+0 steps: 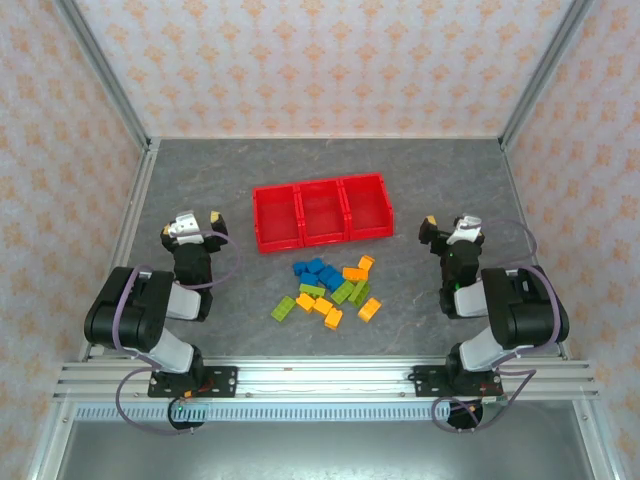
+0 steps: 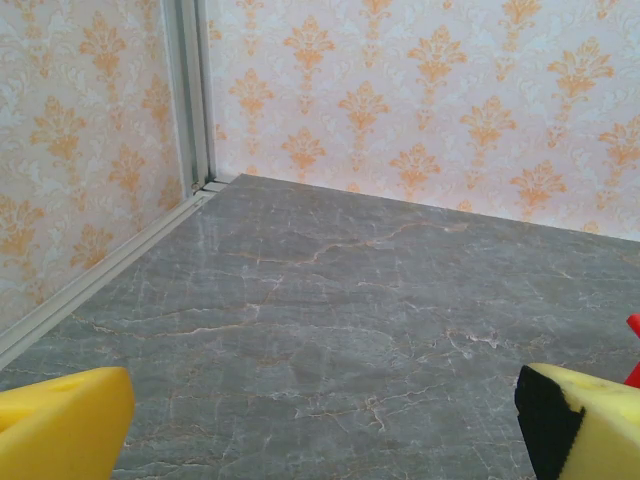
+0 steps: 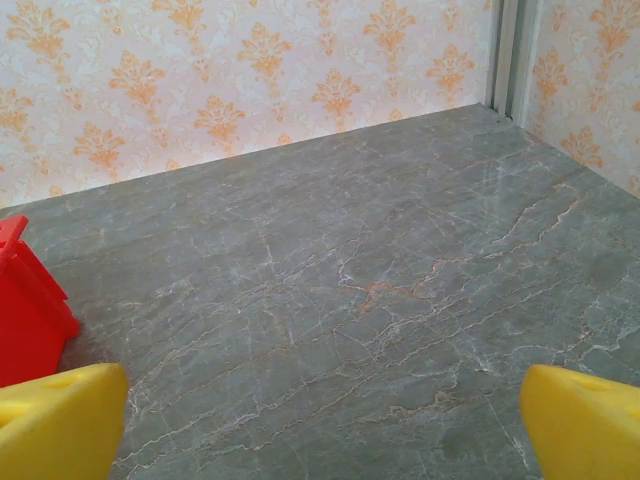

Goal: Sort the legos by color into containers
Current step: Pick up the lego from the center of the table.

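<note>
On the grey marbled desk (image 1: 200,180), idling pre-pick with left fingers (image 2: 60,425) and right fingers (image 3: 585,420) spread, empty. Leaving small blue, green, orange plastic bricks (image 1: 327,278) heaped before joined red plastic bins (image 1: 320,237); probably needing a reach inward.

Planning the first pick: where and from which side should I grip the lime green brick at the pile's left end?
Probably from above, fingers across the long sides of the lime green brick. It lies flat and diagonal, its outer end on bare table; an orange brick crowds its right end.
</note>
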Controlling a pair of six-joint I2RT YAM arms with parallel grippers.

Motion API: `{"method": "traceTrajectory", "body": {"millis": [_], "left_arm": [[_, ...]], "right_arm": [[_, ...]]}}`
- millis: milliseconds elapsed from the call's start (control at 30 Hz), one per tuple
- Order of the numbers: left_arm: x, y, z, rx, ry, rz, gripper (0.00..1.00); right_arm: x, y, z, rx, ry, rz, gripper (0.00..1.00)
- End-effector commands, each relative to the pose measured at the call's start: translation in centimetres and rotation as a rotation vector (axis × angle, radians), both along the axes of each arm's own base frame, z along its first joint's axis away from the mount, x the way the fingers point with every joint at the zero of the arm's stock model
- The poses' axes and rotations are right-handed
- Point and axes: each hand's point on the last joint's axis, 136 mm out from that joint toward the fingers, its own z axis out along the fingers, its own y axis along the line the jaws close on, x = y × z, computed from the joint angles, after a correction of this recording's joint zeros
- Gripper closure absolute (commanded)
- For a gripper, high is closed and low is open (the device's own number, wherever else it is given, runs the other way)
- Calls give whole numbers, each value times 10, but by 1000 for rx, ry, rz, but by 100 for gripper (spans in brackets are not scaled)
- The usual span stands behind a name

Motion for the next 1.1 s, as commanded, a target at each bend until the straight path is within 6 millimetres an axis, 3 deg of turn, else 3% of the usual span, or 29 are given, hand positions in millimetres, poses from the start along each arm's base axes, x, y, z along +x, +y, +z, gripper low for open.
{"method": "traceTrajectory", "body": {"millis": [0,167,800,933,1067], "left_arm": [[0,-1,2,-1,-8,-10,0],[-24,19,11,-47,-101,107,0],[-9,12,4,-9,-31,105,0],[-13,13,6,0,-38,133,1],[-29,1,19,43,-105,120,0]], "right_arm": [[4,-1,13,-17,-35,3,0],[5,-1,12,-14,-34,1,0],[3,-6,13,-5,-37,-28,0],[-1,-19,19,12,-63,-114,0],[-13,-60,49,150,-3,-413,0]]}}
